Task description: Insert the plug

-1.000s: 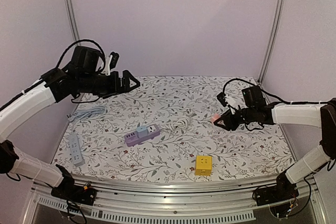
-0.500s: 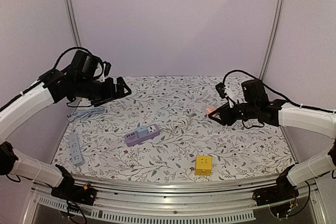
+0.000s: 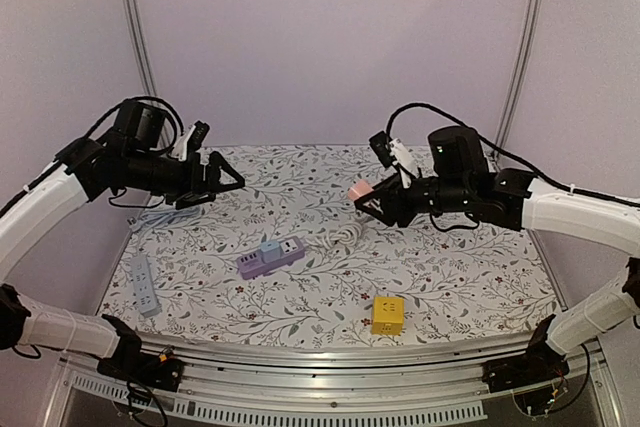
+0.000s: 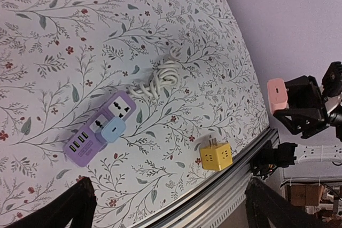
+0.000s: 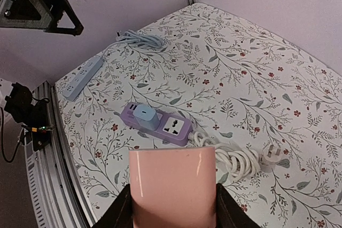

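**Plug aloft, strip below**

Pinched in the right gripper (image 3: 378,203): the pink plug (image 3: 360,190), gripped by its sides and held well above the table (image 3: 470,277), over the far middle. From the right wrist, fills the lower centre of view, flat pink face uppermost, a black finger (image 5: 122,212) pressed against each flank. Hangs clear of everything beneath.

Spread wide and holding nothing: the left gripper (image 3: 222,187), high over the table's far left. From its own wrist, shows only two dark fingertips at the bottom corners, far apart.

Flat near the table's middle: the purple strip (image 3: 270,259), with a blue adapter (image 3: 270,247) seated in one socket and a bare socket just beside it, on the cord side. In the right wrist view, lies just past the plug's top edge. Off that end, touching the strip: a white cord (image 3: 343,237), coiled in a loose bundle.

Nearer the front edge and to the right, well apart from the strip: a yellow cube (image 3: 388,314). Along the left edge: a grey strip (image 3: 145,285), and behind it a bundled pale-blue cable (image 3: 165,215).
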### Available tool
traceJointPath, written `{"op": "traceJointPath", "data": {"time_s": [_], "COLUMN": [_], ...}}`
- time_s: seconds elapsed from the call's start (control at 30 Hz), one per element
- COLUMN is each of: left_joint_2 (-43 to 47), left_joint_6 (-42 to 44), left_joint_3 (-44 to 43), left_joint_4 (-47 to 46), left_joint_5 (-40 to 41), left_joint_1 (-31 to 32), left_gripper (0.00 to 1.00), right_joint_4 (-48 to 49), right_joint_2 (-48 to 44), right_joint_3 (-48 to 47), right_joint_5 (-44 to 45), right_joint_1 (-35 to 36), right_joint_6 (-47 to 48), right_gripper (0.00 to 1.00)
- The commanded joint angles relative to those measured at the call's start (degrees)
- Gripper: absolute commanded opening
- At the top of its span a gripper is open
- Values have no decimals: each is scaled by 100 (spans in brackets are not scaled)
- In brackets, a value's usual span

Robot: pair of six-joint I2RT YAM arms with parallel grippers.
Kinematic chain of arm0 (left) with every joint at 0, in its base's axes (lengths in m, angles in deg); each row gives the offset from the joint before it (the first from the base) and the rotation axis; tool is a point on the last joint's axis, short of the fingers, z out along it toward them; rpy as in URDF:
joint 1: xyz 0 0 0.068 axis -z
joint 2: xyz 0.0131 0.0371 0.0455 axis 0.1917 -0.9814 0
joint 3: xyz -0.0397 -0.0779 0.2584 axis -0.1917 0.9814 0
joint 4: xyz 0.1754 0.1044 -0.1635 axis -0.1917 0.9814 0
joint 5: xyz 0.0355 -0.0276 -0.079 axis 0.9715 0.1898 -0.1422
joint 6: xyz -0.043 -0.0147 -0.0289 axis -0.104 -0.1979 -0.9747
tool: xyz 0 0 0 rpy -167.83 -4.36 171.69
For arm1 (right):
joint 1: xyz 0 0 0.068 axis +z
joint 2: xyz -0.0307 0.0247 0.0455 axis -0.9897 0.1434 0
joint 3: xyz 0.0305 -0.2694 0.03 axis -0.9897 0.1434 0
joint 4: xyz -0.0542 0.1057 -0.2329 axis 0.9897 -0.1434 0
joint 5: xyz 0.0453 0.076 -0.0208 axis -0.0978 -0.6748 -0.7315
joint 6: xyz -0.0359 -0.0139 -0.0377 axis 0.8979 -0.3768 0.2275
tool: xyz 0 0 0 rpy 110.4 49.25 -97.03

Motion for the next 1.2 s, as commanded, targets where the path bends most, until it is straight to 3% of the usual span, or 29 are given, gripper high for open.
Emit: {"op": "traceJointPath", "data": {"time_s": [0.0, 0.3, 0.6, 0.8, 1.17], "left_joint_2": [-64, -470, -880, -1172, -1590], "left_joint_6": [115, -282, -738, -1153, -1017], "left_joint_3": [-151, -358, -462, -503, -687], "left_joint_4": [81, -421, -1087, -1737, -1749], "left_joint_5": [-785, -1139, -1879, -2574, -3026], "left_joint_1": [-70, -70, -27, 242, 636], "left_gripper": [97, 97, 83, 80, 74], "right_joint_4": [-205, -188, -373, -383, -521], "right_joint_2": [367, 754, 837, 896, 1295], "right_joint_3": [-552, -1156, -1408, -1528, -1903], "right_joint_5": [356, 440, 509, 659, 626], "right_joint_1": [432, 878, 1093, 1197, 1205], "right_joint_6": [102, 184, 481, 676, 1203], "right_gripper": [17, 13, 0, 0, 0]}}
